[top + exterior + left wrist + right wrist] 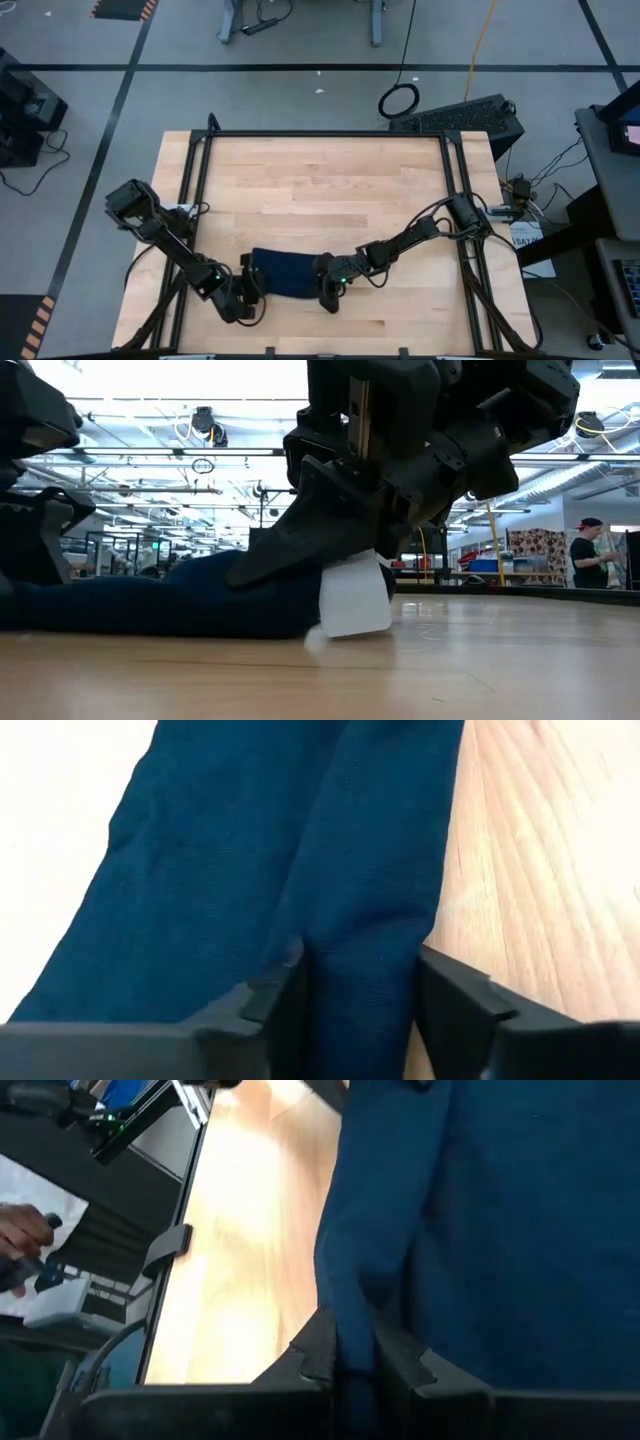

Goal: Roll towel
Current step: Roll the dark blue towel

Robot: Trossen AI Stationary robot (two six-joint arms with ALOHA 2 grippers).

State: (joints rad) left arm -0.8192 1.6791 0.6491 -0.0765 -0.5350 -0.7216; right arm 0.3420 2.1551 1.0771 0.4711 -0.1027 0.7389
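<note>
The navy towel (pixel 285 273) lies bunched in a short band on the wooden table (pixel 320 190), near its front edge. In the low view it stretches flat along the wood (pixel 150 605), with its white tag (pixel 355 598) at the right end. My left gripper (pixel 243 290) is at the towel's left end, its fingers (pixel 290 995) closed around a thick fold. My right gripper (pixel 325 293) is at the right end, shut on a thinner fold (pixel 355 1350). My left gripper pinches a thick rolled fold (pixel 365 940) along the towel's near edge at its left end, between its two fingers. The fingers slant down from the table's left. The towel rests on the table. My right gripper pinches a narrow fold (pixel 350 1295) at the towel's right end between its two fingers, slanting down from the table's right. The cloth bunches upward between the fingers while the rest of the towel lies on the wood.
Black frame rails (pixel 190 200) (pixel 462 190) run along the table's left and right sides. Bare wood stretches from the towel to the far edge. A person (pixel 590 555) stands far back in the room, and a hand (pixel 22 1232) shows beyond the table's edge.
</note>
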